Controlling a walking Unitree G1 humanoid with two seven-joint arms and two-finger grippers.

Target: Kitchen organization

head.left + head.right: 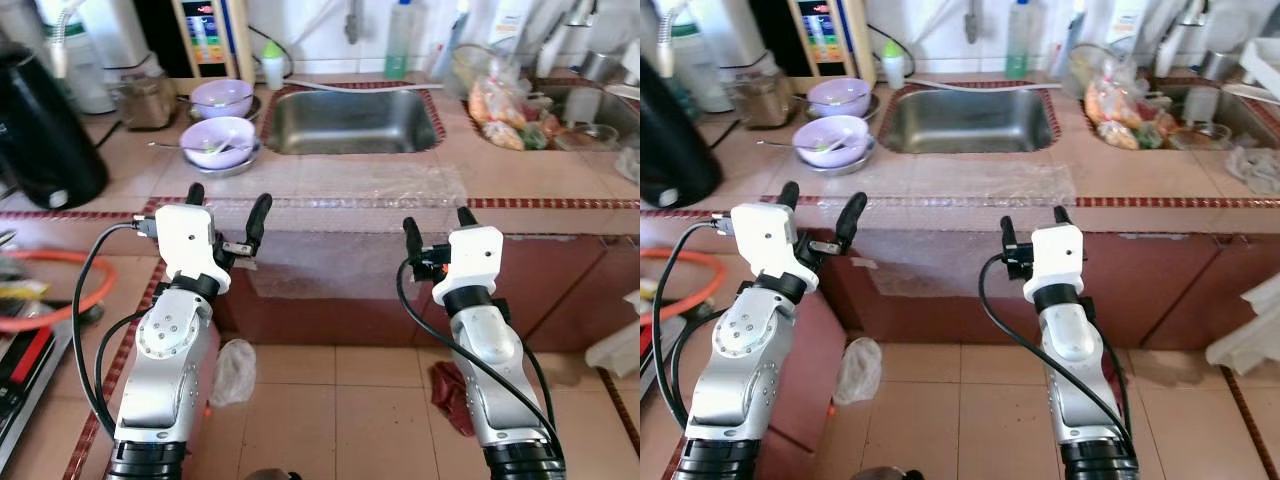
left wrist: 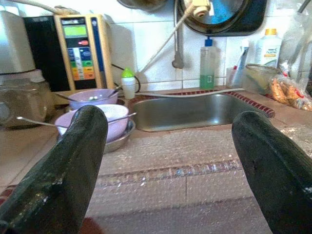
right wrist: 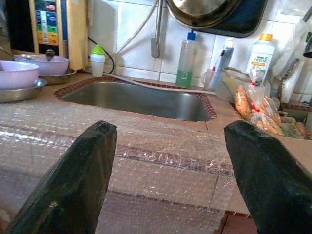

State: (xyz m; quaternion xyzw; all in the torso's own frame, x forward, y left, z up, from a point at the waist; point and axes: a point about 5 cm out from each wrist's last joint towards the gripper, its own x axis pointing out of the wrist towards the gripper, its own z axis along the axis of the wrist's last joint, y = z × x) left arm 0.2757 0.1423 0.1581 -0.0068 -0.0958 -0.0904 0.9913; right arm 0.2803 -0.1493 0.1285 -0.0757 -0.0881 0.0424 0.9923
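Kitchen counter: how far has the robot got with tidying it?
Nothing looks done yet. The sink is empty, but two purple bowls sit stacked on metal plates beside it, one with a spoon, and food bags lie on its other side. Nothing is in hand: the left gripper and right gripper are open and empty, in front of the counter edge draped with bubble wrap. All the sorting appears to remain.

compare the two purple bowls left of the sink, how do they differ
The near purple bowl sits closer to the counter edge, has a spoon handle sticking out to the robot's left, and rests in a metal dish. The far purple bowl stands behind it, by the black-and-yellow appliance, and looks slightly darker. Both are upright and similar in shape.
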